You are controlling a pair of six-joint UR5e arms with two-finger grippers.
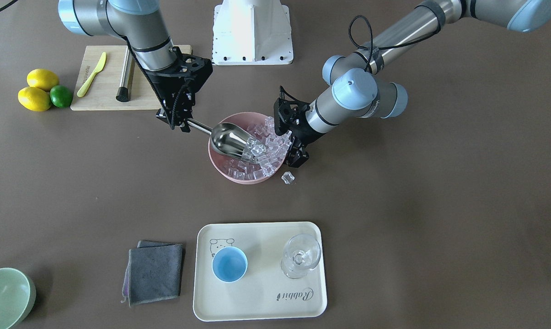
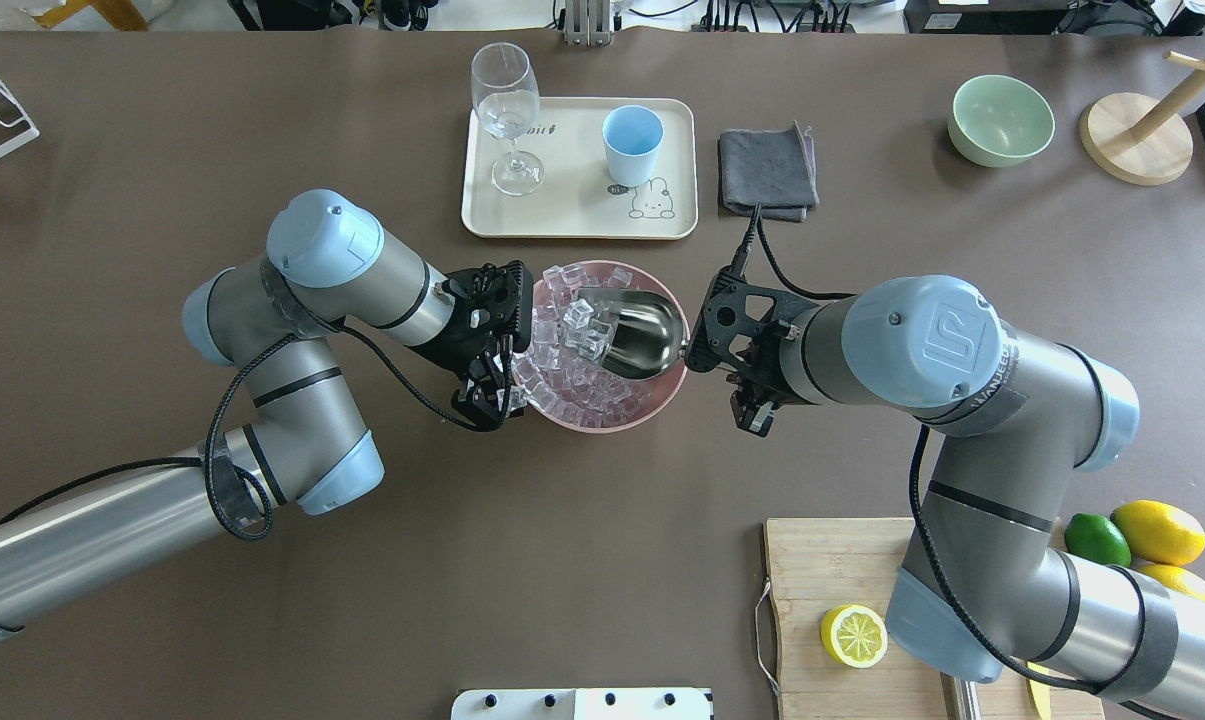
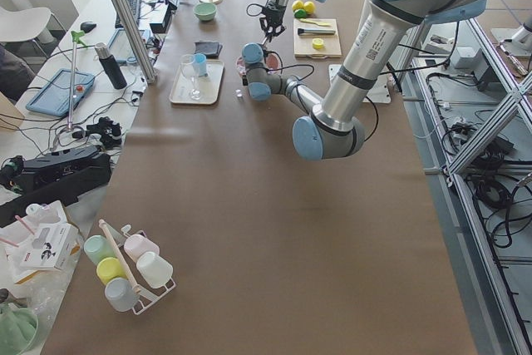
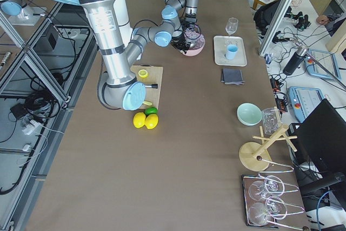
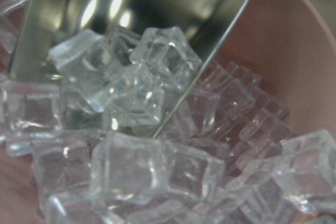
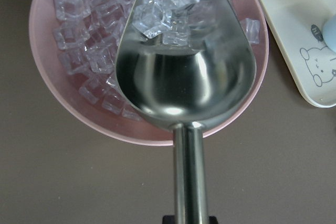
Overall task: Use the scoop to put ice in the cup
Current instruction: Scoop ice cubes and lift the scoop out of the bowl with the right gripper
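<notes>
My right gripper [image 1: 184,122] is shut on the handle of the silver scoop [image 1: 232,141]. The scoop's trough lies in the pink bowl [image 1: 220,167] with a few ice cubes [image 1: 256,147] at its mouth. The right wrist view shows the scoop [image 6: 184,82] pushed into the ice [image 6: 157,14]. My left gripper [image 1: 296,153] is at the opposite rim, its fingers astride it and wide open. One ice cube [image 1: 287,177] lies on the table beside the bowl. The light-blue cup [image 1: 229,264] stands empty on the cream tray [image 1: 257,297].
A clear stemmed glass [image 1: 300,256] stands on the tray beside the cup. A grey cloth [image 1: 155,272] and a pale-green bowl [image 1: 5,297] lie further along. A cutting board [image 1: 106,91] with a yellow knife and steel cylinder, lemons and a lime sit by my right arm.
</notes>
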